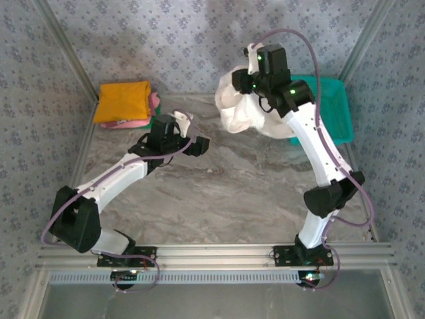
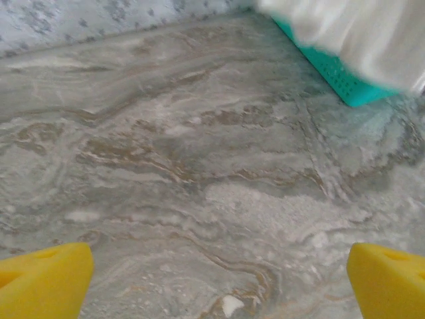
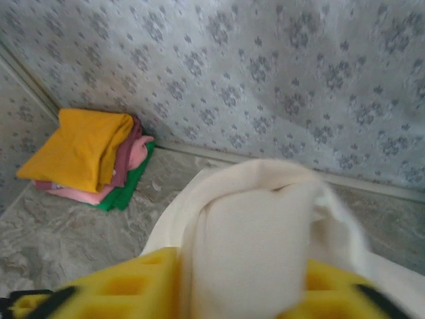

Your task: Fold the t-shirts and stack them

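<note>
The white t-shirt point(image 1: 239, 109) hangs bunched at the back of the table, partly over the teal basket point(image 1: 332, 106). My right gripper point(image 1: 240, 70) is at its top. In the right wrist view a thick wad of the white t-shirt point(image 3: 252, 219) fills the gap of the right gripper point(image 3: 242, 279), whose yellow fingers point(image 3: 126, 286) stand only partly apart. Folded orange, pink and green t-shirts point(image 1: 123, 100) lie stacked at the back left, and the stack point(image 3: 86, 149) also shows in the right wrist view. My left gripper point(image 1: 192, 133) hovers open over bare table, left of the white shirt, holding nothing; its view shows the left gripper point(image 2: 218, 282) with pads wide apart.
The teal mesh basket point(image 2: 345, 83) stands at the back right, with white cloth point(image 2: 358, 33) draped over its edge. Patterned walls close off the back and both sides. The marble tabletop point(image 1: 219, 193) lies bare between the arms.
</note>
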